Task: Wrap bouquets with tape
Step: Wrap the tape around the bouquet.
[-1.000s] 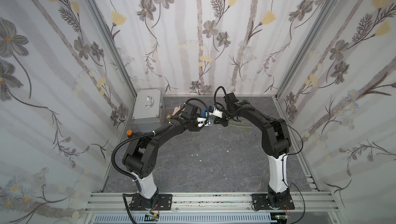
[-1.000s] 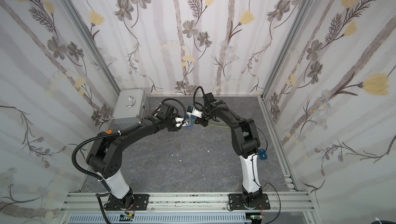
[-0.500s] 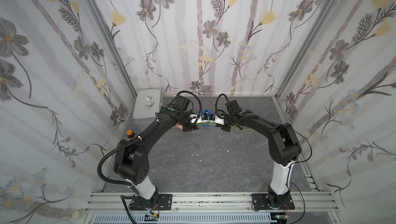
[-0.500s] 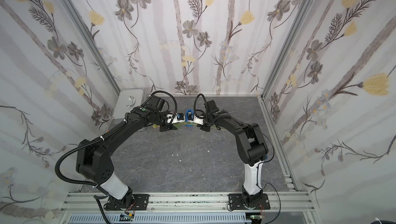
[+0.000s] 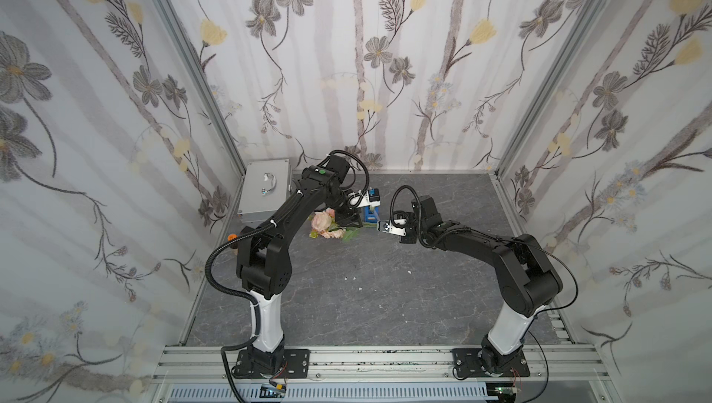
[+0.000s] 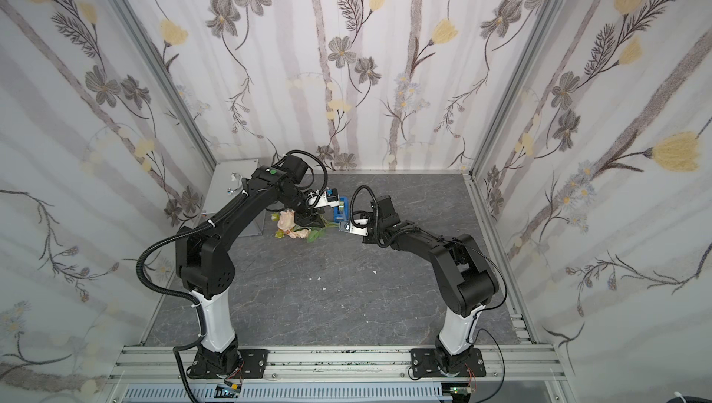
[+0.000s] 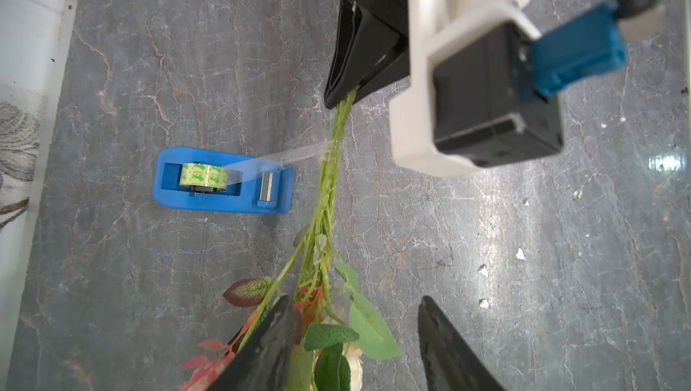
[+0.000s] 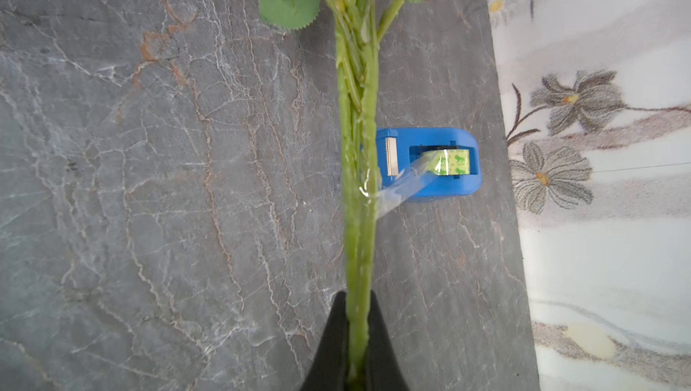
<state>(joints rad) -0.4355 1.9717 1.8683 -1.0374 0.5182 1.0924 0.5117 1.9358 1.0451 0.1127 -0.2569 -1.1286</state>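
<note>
In both top views, two black robot arms meet at the back of a grey stone-patterned table. The bouquet of pink and peach roses lies between them. Its flower heads point toward the left arm and sit near a metal case, and the blue tape dispenser is just behind the stems. In the left wrist view, the left gripper stands wide, its two black fingers either side of the leaves and gripping nothing. A clear strip of tape runs straight from the pale-green roll to the stems, and the right gripper pinches the stem ends. In the right wrist view, the right gripper is clamped tight on the stems. The strip of tape is stuck to them partway along, above the tape dispenser. To wrap well, the stems likely need rolling about their own axis while the strip stays tight and lands on one band. The light tape dispenser may slide or lift, so pull gently, and the left gripper could steady the leafy end first.
</note>
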